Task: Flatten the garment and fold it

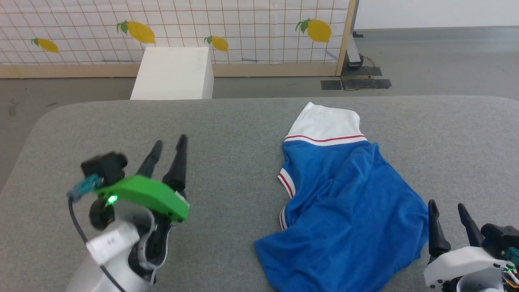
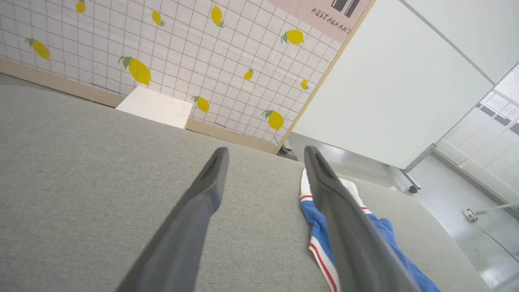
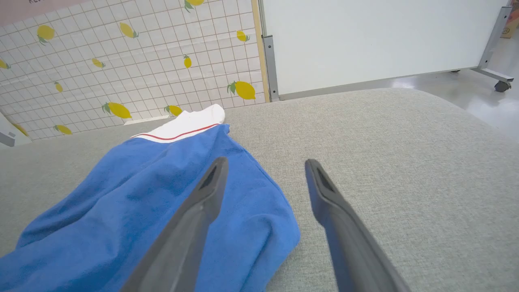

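Garment lies crumpled on grey table, right of center, white sleeve w/ red stripe at far end, blue body toward robot. L gripper hovers over bare table left of it, fingers apart, empty. R gripper just beside garment's near-right edge, fingers apart, empty.

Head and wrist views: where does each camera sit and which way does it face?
Head view: on the head, facing forward and down at the grey table, garment right of centre; left gripper lower left, right gripper lower right, both open.
Left wrist view: low over the table, facing along its own fingers toward the lemon wall.
Right wrist view: low beside the garment, facing along its own fingers toward that wall.
All three share the garment.
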